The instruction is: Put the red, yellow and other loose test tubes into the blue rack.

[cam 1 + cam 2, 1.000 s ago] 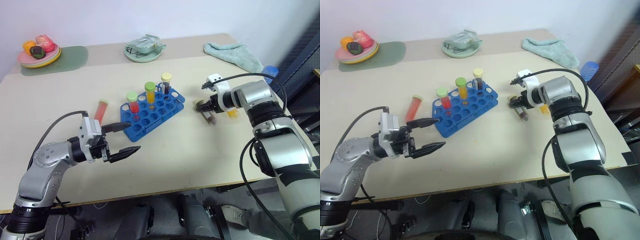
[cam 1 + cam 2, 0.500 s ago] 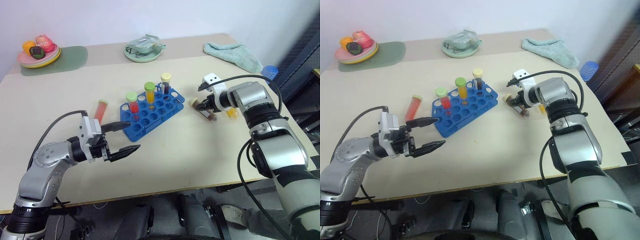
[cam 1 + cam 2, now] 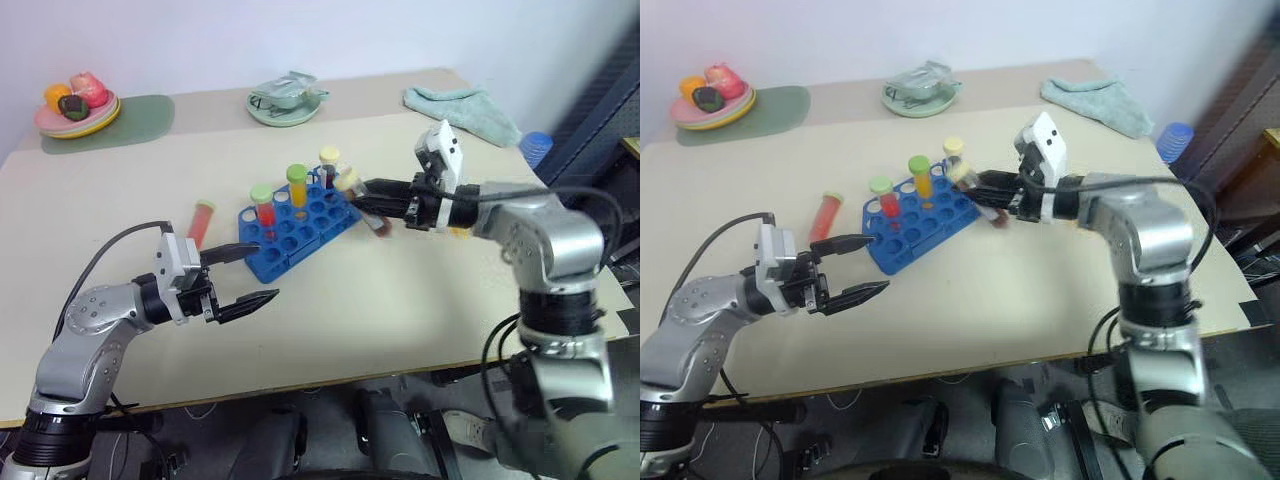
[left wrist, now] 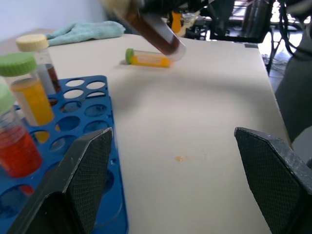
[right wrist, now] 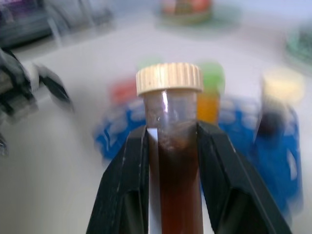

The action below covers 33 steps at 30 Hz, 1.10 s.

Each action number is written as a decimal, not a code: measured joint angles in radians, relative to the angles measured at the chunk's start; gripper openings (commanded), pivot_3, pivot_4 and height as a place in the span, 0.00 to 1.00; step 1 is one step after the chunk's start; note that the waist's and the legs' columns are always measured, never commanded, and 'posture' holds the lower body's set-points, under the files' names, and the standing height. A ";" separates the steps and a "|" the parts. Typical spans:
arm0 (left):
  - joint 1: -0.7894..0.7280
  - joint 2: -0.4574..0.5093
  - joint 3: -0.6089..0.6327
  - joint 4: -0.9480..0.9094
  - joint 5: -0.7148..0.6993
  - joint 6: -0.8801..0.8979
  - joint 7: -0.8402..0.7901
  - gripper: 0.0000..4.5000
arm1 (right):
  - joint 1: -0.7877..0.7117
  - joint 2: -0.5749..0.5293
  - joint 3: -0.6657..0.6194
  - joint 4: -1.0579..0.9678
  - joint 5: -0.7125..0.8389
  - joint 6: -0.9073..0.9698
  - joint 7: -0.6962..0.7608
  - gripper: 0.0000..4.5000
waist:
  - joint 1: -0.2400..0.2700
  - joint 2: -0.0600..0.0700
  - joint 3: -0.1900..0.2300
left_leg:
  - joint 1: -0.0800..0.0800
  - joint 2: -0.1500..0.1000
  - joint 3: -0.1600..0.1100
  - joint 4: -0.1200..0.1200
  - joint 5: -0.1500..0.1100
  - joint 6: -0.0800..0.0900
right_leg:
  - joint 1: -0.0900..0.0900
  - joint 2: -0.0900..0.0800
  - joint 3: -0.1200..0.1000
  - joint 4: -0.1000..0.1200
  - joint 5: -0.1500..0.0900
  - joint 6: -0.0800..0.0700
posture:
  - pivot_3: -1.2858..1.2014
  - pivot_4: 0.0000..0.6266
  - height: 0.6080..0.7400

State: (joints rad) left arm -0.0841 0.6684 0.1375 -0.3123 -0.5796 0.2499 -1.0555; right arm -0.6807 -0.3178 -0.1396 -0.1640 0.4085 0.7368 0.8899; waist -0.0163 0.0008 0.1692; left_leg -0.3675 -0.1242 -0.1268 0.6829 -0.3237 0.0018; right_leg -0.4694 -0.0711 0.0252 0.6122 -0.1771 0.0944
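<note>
Your right gripper (image 3: 372,203) is clamping the dark brown tube (image 5: 172,161) between its two black fingers (image 5: 220,175), which are pressing on the tube's sides just below the pale cap (image 5: 168,78). You are carrying that tube tilted in the air, just above the right end of the blue rack (image 3: 297,229), cap toward the rack.

Your left gripper (image 3: 246,277) is hovering with its fingers spread wide and nothing between them, pointing at the near left end of the rack and just short of it.

You are looking at three tubes standing upright in the rack already: a red one with a green cap (image 3: 264,207), a yellow-orange one with a green cap (image 3: 298,188) and a dark one with a pale cap (image 3: 330,167).

A red tube (image 3: 203,219) is lying on the table (image 3: 400,300) just left of the rack, and a yellow-orange tube with a green cap (image 4: 147,58) is lying on the table well to the rack's right, beyond the tube you are holding
</note>
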 measured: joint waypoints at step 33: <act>0.025 0.033 0.058 -0.021 -0.022 0.048 0.026 0.91 | -0.091 0.379 -0.036 0.961 -0.061 -1.241 -0.223 0.20 | -0.028 0.001 0.000 | 0.004 0.002 0.002 -0.002 0.001 -0.002 | 0.000 0.005 0.001 0.001 0.000 -0.001 | 0.52 0.24 1.00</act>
State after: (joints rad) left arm -0.0596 0.7017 0.1950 -0.3337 -0.6017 0.2984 -1.0299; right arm -0.7713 0.0608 -0.1759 0.7970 0.3479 -0.5038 0.6667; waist -0.0442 0.0013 0.1695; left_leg -0.3638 -0.1223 -0.1247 0.6810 -0.3225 -0.0003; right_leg -0.4693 -0.0661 0.0264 0.6134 -0.1770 0.0936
